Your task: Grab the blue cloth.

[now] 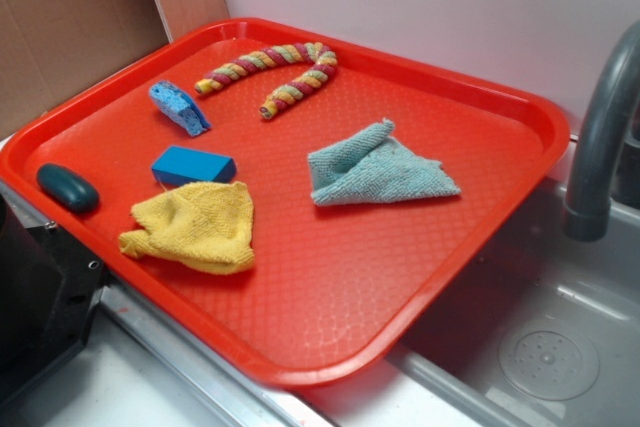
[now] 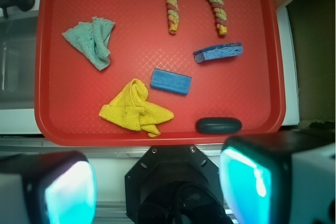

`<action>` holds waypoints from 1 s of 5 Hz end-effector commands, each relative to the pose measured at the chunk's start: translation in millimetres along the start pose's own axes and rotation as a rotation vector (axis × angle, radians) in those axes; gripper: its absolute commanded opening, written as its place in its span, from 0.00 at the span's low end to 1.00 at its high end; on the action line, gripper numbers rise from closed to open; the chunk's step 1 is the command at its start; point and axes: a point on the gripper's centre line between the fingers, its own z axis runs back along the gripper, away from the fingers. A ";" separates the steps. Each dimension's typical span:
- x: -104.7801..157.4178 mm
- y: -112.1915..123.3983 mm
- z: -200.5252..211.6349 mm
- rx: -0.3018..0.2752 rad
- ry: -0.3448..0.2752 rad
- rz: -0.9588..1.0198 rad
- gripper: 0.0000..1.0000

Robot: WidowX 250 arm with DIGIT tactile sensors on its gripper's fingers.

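Observation:
The blue cloth (image 1: 375, 167) is a pale teal terry rag lying crumpled on the right half of the red tray (image 1: 350, 277). In the wrist view the blue cloth (image 2: 92, 40) lies at the tray's (image 2: 236, 93) upper left. My gripper (image 2: 157, 187) hangs high above the tray's near edge, well away from the cloth. Its two cyan-padded fingers (image 2: 71, 190) stand wide apart with nothing between them. The exterior view does not show the gripper.
On the tray also lie a yellow cloth (image 1: 195, 227), a blue block sponge (image 1: 193, 164), a second blue sponge (image 1: 180, 107), a braided rope (image 1: 275, 72) and a dark oval piece (image 1: 67, 187). A grey faucet (image 1: 600, 137) and sink (image 1: 540, 347) are to the right.

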 end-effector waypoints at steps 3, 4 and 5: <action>62.6 -60.6 -60.9 0.006 -0.060 -0.279 1.00; 82.4 -77.9 -86.1 -0.038 -0.165 -0.402 1.00; 99.5 -81.0 -107.7 -0.047 -0.231 -0.427 1.00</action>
